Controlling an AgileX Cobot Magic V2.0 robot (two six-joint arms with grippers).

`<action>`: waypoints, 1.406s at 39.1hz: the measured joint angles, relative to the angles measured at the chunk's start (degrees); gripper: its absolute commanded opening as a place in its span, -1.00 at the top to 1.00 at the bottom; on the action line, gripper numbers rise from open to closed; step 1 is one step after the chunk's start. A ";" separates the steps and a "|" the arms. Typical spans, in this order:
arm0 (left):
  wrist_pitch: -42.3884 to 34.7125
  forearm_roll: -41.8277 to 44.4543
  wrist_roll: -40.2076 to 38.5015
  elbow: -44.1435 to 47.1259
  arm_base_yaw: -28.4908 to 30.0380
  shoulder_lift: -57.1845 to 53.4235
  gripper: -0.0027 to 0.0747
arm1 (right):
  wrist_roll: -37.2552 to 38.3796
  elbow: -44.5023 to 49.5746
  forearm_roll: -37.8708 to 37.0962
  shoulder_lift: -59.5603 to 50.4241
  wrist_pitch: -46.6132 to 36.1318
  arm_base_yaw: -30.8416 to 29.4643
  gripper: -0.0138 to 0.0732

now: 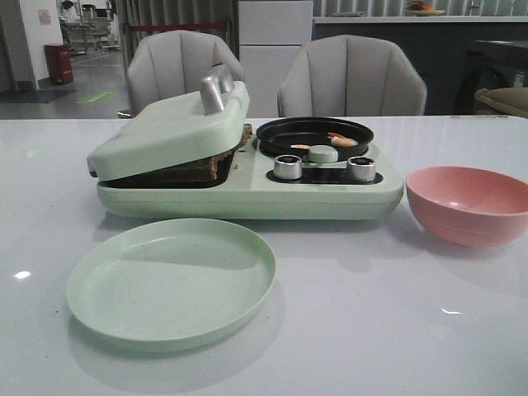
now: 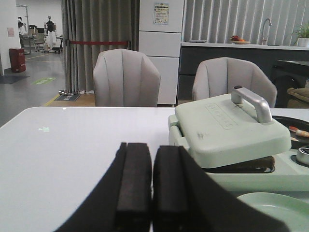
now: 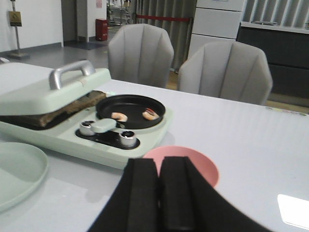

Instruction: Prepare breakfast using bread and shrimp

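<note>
Left claw and right claw both sit clenched, apparently holding nothing, well above the table.

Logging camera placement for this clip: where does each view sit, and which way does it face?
Front view: looks forward over the table at the breakfast maker, green plate and pink bowl; no arm shows.
Left wrist view: low at the table's left, left pincer shut in the foreground, facing the lid.
Right wrist view: above the bowl, right pincer shut, facing the shrimp.
All three show the maker.
</note>
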 measured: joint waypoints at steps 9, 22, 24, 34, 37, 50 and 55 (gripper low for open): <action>0.00 0.00 0.00 0.00 0.00 0.00 0.64 | 1.84 5.48 -2.52 0.10 -8.87 -5.54 0.36; 0.00 0.00 0.00 0.00 0.00 0.00 0.64 | 4.29 9.74 -3.64 0.10 -12.80 -9.58 0.36; 0.00 0.00 0.00 0.00 0.00 0.00 0.64 | 4.55 9.77 -4.25 0.00 -12.80 -9.67 0.36; 0.00 0.00 0.00 0.00 0.00 0.00 0.64 | 9.81 9.77 -8.55 0.00 -12.80 -9.80 0.36; 0.00 0.00 0.00 0.00 0.00 0.00 0.64 | 11.16 9.77 -9.08 0.00 -12.80 -10.05 0.36; 0.00 0.00 0.00 0.00 0.00 0.00 0.64 | 11.46 9.77 -9.30 0.00 -13.10 -11.60 0.36; 0.00 0.00 0.00 0.00 0.00 0.00 0.64 | 11.46 9.77 -9.30 0.00 -13.10 -11.60 0.36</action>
